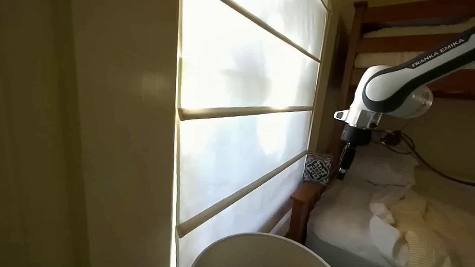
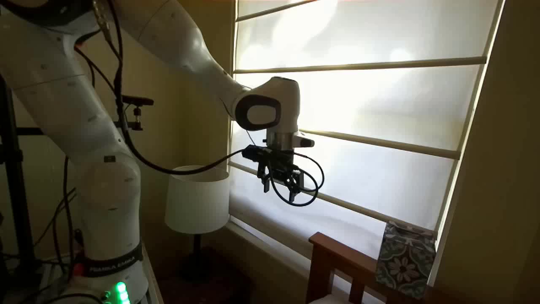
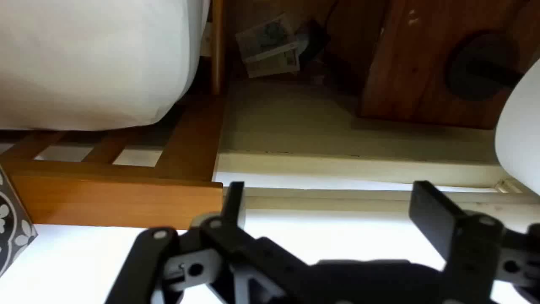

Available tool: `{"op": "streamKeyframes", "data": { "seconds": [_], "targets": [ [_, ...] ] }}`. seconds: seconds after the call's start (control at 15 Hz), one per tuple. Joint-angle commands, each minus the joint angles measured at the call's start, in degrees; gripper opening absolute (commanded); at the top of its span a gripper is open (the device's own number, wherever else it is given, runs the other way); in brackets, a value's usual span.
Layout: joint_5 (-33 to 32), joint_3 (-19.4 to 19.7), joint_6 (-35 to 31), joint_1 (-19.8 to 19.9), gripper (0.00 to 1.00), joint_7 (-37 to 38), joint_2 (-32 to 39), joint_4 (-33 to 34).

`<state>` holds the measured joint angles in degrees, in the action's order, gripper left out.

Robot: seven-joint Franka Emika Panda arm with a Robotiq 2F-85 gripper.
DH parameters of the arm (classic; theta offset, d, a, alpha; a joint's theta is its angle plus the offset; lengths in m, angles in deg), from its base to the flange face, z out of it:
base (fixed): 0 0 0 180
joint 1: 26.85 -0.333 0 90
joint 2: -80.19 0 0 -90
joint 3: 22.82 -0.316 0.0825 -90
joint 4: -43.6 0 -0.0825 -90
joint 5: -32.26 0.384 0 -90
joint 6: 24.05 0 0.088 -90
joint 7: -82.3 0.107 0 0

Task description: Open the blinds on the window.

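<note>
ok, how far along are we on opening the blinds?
Done: no opening yet; the blinds hang unfolded in both exterior views.
In hand: positioning, it seems; the claw is open and holds nothing in the wrist view.
Left: probably gripping the blinds and raising them, since their panels hang spread out.

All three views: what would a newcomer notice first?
The blinds hang lowered and glow across both exterior views. The white arm reaches in front of them in an exterior view, its open gripper empty. In the wrist view, an orange-brown bed rail shows at left.
</note>
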<state>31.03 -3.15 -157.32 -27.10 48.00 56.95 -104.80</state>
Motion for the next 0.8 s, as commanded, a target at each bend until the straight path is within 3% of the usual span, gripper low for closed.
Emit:
{"op": "streamKeyframes", "data": {
  "seconds": [0.0, 0.73],
  "targets": [
    [0.8, -1.5, 0.1, 1.5, 1.00, -0.6, 0.2, 0.1],
    [10.6, 5.1, -12.3, 5.4, 1.00, 0.5, -4.0, 7.0]
  ]
}}
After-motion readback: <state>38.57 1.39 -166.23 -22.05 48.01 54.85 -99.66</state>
